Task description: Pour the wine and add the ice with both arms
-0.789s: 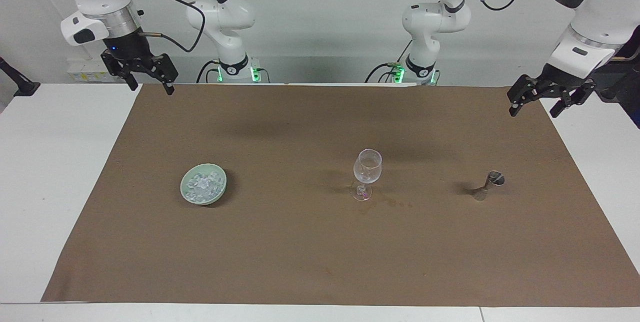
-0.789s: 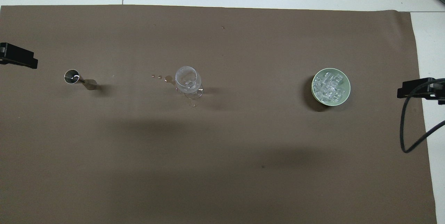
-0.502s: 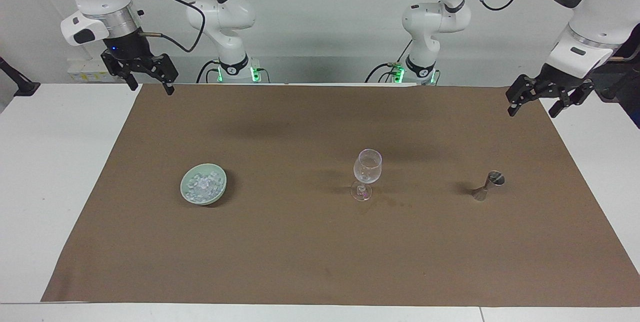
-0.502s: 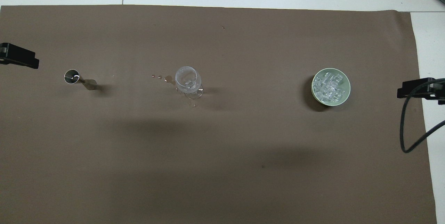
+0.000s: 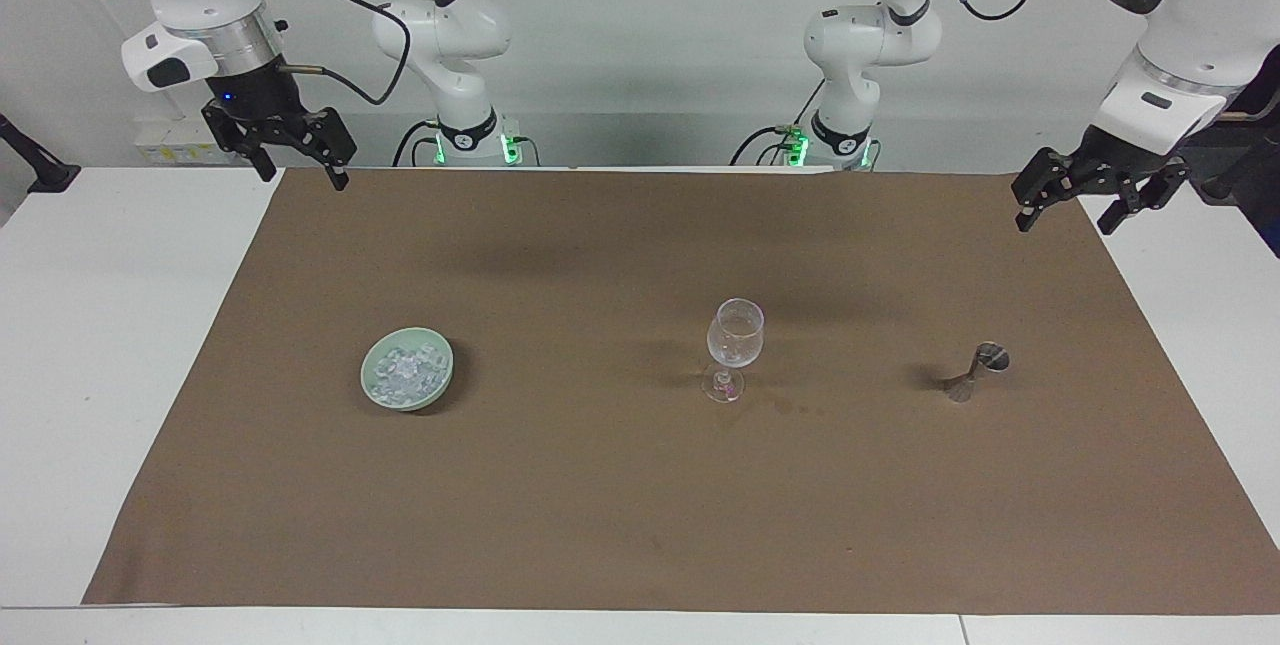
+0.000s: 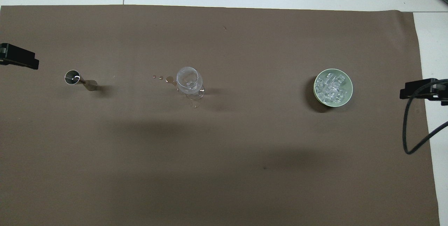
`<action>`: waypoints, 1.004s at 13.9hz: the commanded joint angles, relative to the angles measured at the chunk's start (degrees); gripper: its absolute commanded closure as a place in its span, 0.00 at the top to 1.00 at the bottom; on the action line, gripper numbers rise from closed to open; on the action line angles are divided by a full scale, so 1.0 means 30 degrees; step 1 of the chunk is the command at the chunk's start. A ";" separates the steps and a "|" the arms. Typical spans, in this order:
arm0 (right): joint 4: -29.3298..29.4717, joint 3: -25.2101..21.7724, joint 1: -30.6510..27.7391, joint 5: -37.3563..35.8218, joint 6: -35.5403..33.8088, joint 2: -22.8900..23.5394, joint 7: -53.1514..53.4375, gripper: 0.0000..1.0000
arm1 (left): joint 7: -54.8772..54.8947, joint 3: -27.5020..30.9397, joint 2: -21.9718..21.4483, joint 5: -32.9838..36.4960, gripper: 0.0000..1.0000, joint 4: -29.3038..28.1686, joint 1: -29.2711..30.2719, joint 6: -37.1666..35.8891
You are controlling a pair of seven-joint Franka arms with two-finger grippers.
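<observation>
A pale green bowl point(image 5: 372, 387) holds the ice point(image 5: 405, 370), many small clear chunks, toward the right arm's end of the mat; the ice also shows in the overhead view point(image 6: 332, 87). A clear stemmed glass point(image 5: 735, 335) stands upright mid-mat, with what looks like a few clear chunks in it point(image 6: 190, 85). A small metal jigger point(image 5: 978, 370) stands toward the left arm's end. My right gripper point(image 5: 300, 170) is open and empty, raised over the mat's edge at its end. My left gripper point(image 5: 1065, 217) is open and empty, raised over the mat's edge at its end.
A brown mat point(image 5: 600, 505) covers most of the white table point(image 5: 90, 325). A few droplets point(image 6: 164, 77) lie on the mat beside the glass, toward the jigger. A black cable point(image 6: 407, 131) hangs from the right arm.
The left gripper has not moved. The right gripper, bowl, glass and jigger have not moved.
</observation>
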 commanded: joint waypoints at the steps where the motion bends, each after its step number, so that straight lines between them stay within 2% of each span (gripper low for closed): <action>1: 0.0034 0.0157 -0.0289 0.0380 0.0111 0.0053 -0.0389 1.00 | -0.0272 0.0076 -0.0155 0.0186 1.00 0.0028 -0.0239 -0.0367; 14: 0.0034 0.0157 -0.0289 0.0409 0.0111 0.0053 -0.0389 1.00 | -0.0038 0.0017 -0.0184 0.0156 1.00 -0.0002 -0.0298 -0.0338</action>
